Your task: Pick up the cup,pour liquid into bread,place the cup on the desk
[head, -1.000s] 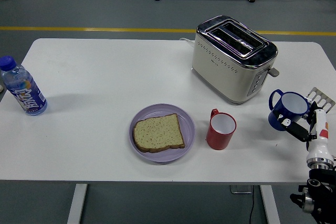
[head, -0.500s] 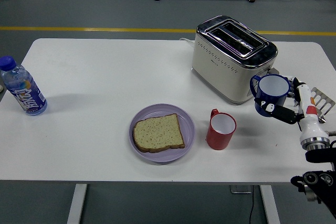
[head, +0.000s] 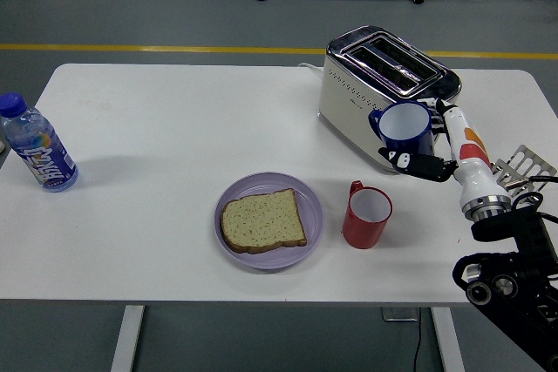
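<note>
1. Two cups: blue cup point(head: 404, 130), red cup point(head: 366, 214). One bread slice point(head: 262, 220), one toaster point(head: 387, 96).
2. My right hand point(head: 436, 152) grips the blue cup upright, mouth up, against the toaster's front.

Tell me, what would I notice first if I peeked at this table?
Probably the robot's right hand holding a blue cup in the air in front of the shiny toaster. Next, the slice of bread on a purple plate near the front edge, with a red cup standing just right of it.
</note>
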